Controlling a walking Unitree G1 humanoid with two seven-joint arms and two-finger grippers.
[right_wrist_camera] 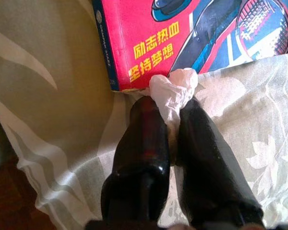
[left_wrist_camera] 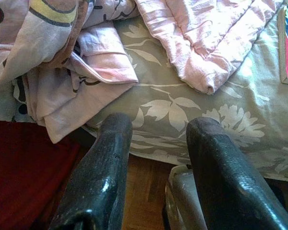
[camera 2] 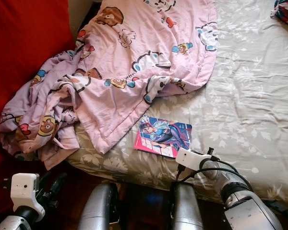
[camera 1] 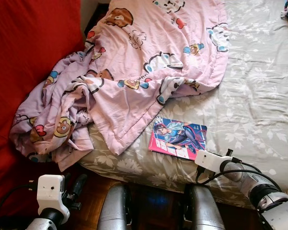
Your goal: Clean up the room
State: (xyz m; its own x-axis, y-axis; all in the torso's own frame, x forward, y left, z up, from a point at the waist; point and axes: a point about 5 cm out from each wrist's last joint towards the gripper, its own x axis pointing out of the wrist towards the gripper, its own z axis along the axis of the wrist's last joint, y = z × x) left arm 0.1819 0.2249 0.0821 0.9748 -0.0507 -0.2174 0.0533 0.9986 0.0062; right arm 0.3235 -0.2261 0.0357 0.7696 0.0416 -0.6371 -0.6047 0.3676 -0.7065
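Nearest the camera, the right tool (right_wrist_camera: pixel 172 103) has its two black fingers pressed together on a small crumpled white tissue (right_wrist_camera: pixel 175 91), which bulges out past the fingertips. That wad sits right at the edge of a comic book (camera 1: pixel 178 137) with a red and blue cover, lying flat on the bed (camera 1: pixel 259 96) near its front edge. A pink cartoon-print blanket (camera 1: pixel 134 62) is heaped across the bed's far left part and spills over the side toward a red surface (camera 1: pixel 24 57).

Judging by its look, the tissue is nearly weightless, soft and easily torn, so a light pinch on its bunched middle should be enough; it could snag or slip if the hold is only on a loose corner. The book looks thin and stiff with a glossy cover, likely slippery; its near long edge, overhanging nothing, would need a finger worked beneath it.

Down beside the bed, the left tool (left_wrist_camera: pixel 153 167) hangs over the wooden floor (left_wrist_camera: pixel 144 191) with its fingers spread apart, holding nothing.
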